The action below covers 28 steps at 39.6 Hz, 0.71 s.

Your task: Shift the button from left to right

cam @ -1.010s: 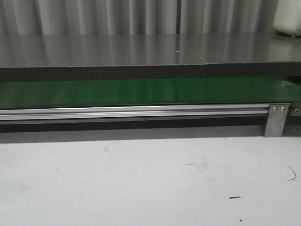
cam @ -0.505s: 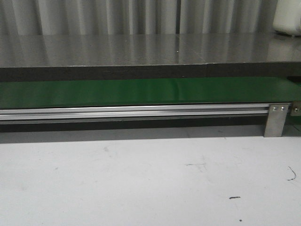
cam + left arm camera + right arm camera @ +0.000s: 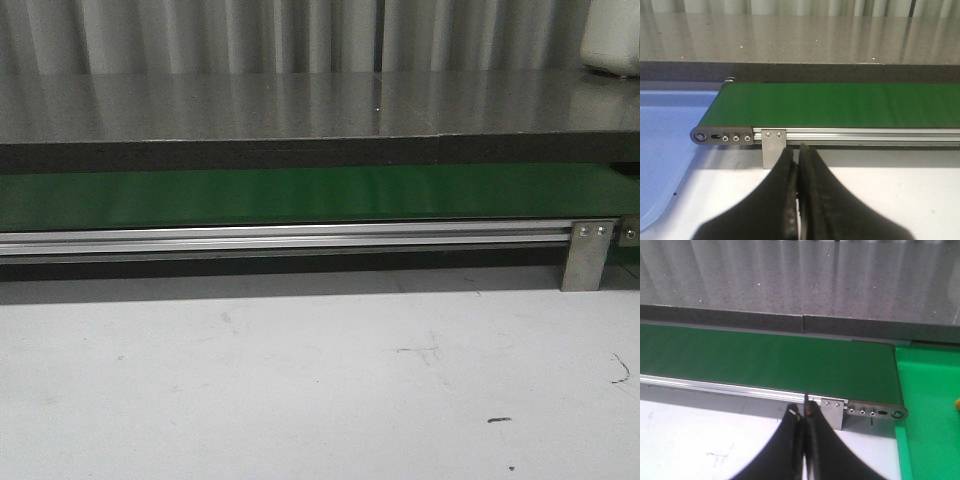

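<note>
Nothing moved, button unseen on green belt (image 3: pixel 300 195), left gripper (image 3: pixel 799 152) and right gripper (image 3: pixel 802 412) pinched closed

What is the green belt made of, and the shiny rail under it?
The green belt looks like smooth rubber or plastic, with a dull, even sheen. The rail looks like bare brushed metal, probably aluminium: silvery, grooved, and joined to a screwed metal bracket.

Only a sliver of the button (image 3: pixel 957 404) shows, an orange-yellow speck at the very edge of the right wrist view, its body cut off by the frame. It rests on the bright green tray (image 3: pixel 930 415), just past the end of the darker green belt (image 3: pixel 765 362) and apart from it.
</note>
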Each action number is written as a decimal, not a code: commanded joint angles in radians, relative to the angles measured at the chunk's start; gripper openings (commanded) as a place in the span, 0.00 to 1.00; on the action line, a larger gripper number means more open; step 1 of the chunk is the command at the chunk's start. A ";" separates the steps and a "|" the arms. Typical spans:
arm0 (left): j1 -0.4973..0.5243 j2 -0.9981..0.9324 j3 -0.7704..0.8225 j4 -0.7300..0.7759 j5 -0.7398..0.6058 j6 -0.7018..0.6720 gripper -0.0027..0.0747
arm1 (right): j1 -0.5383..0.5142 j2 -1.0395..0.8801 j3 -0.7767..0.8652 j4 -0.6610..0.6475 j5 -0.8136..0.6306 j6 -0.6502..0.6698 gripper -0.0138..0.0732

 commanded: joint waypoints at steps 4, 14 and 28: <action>0.001 -0.018 0.029 -0.012 -0.087 -0.012 0.01 | -0.002 0.004 -0.016 -0.022 -0.096 -0.016 0.08; 0.001 -0.018 0.029 -0.012 -0.087 -0.012 0.01 | -0.052 -0.133 0.189 -0.029 -0.227 -0.015 0.08; 0.001 -0.018 0.029 -0.012 -0.087 -0.012 0.01 | -0.155 -0.419 0.399 -0.029 -0.140 -0.015 0.08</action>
